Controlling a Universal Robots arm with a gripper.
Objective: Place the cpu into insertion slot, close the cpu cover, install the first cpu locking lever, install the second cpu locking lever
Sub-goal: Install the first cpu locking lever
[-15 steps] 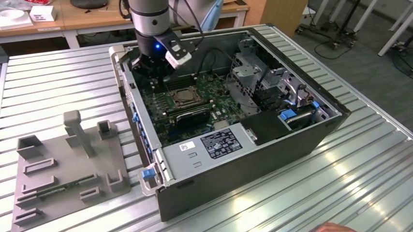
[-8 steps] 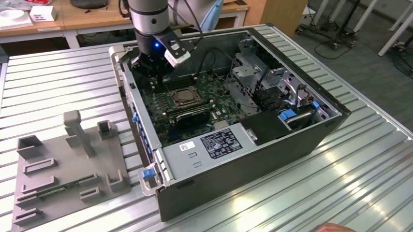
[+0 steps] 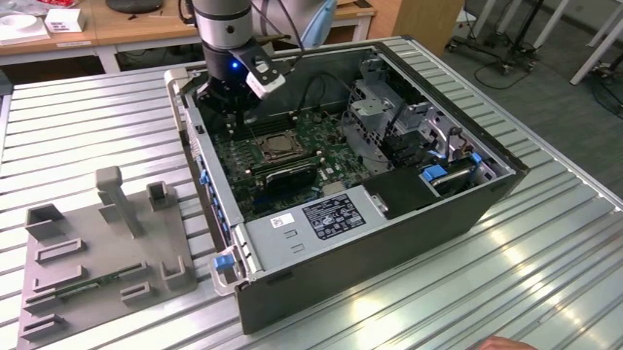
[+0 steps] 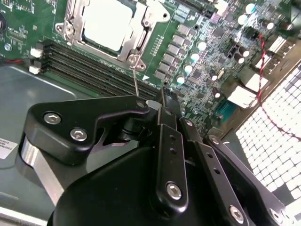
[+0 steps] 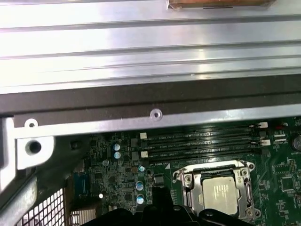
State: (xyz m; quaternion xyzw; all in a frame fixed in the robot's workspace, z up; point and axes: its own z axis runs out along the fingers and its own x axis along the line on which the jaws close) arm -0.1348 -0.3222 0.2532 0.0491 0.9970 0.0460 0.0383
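In the exterior view, the black two-fingered gripper [image 3: 233,111] hangs inside the open dark-grey computer case [image 3: 389,240]. It is over the green motherboard [image 3: 309,135], near the board's edge by the case wall. The small square silvery cpu [image 3: 276,145] lies in the square black insertion slot [image 3: 259,146] mid-board.

In the second wrist view, the thin silvery cpu cover frame [image 4: 140,37] lies flat around the cpu. A thin steel wire lever [image 4: 135,77] stands up from the cover's corner. Its top end meets the gripper's tips, which are set narrow, almost together.

In the first wrist view, the framed cpu sits beside long black memory slots [image 5: 202,141] along the board's edge.
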